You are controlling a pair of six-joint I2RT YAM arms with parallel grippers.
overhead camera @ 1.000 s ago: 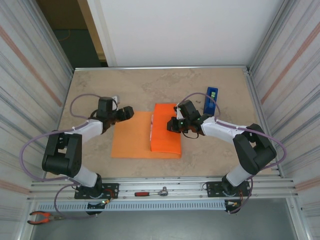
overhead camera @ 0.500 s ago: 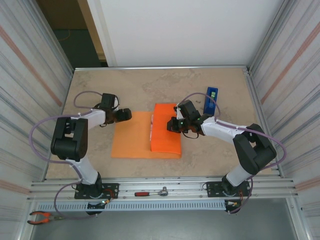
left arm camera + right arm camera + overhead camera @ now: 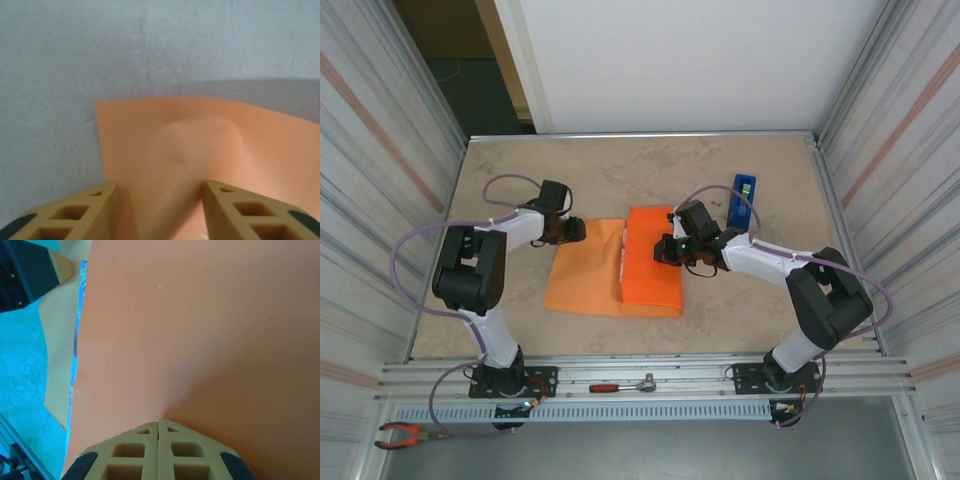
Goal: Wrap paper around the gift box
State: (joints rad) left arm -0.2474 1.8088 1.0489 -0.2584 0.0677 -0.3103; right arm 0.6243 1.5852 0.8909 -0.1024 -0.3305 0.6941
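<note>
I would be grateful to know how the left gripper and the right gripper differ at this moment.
The left gripper has its jaws apart, straddling a puckered edge of the paper; the right gripper has its jaws shut. The left works the flat single layer, the right presses the folded-over flap. Both are low at the paper.

Both arms reach inward, left pincer point(image 3: 160, 189) parted, right pincer point(image 3: 158, 424) closed tight.

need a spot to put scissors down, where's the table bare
Bare table runs along the far wall, from the left hand across to the blue tape dispenser. A narrower strip lies between the paper and the front rail. The middle is crowded: the paper's folded flap with the right hand on it.
</note>
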